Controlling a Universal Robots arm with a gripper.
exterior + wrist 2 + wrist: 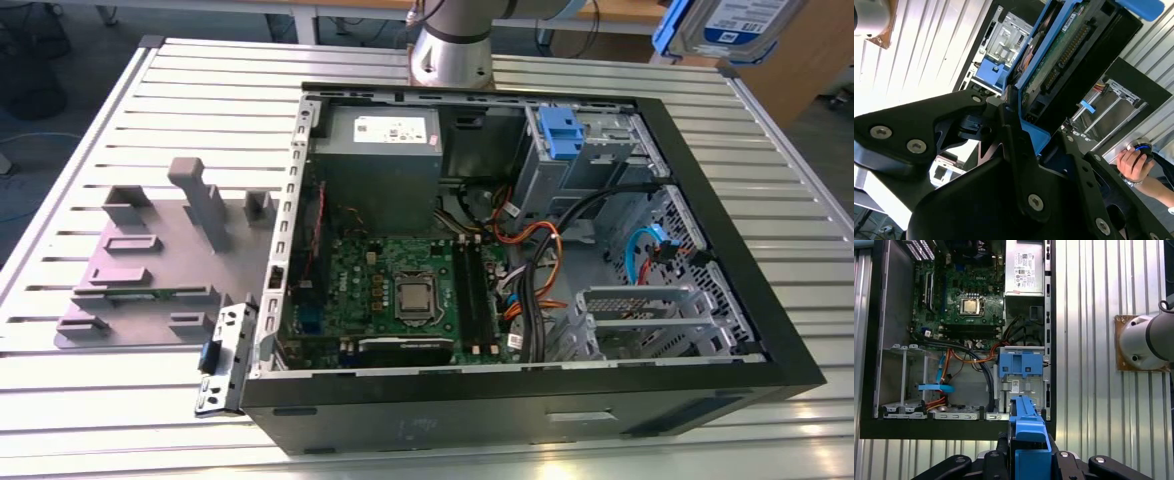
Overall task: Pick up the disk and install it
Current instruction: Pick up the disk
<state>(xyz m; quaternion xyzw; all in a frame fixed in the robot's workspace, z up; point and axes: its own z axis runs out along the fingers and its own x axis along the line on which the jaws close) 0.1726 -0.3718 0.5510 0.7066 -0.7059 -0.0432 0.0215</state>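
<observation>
The disk (731, 28), a silver drive with a white-and-blue label in a blue carrier, hangs in the air beyond the case's far right corner in the exterior view. In both wrist views my gripper (1029, 460) is shut on it: the black fingers (1014, 125) clamp the blue carrier (1029, 432), and the disk (1054, 55) stands edge-on with its circuit-board side showing. Below it lies the open computer case (747, 330). The grey drive bay with its fixed blue latch (1020, 365) is just ahead of the held disk, and shows too in the exterior view (561, 130).
Inside the case are the power supply (378, 150), the motherboard (400, 290) and loose cables (534, 260). A grey fixture (160, 260) sits on the slatted table at the exterior view's left. The arm's base (454, 45) stands behind the case. A person's hand (1134, 160) rests beyond the case.
</observation>
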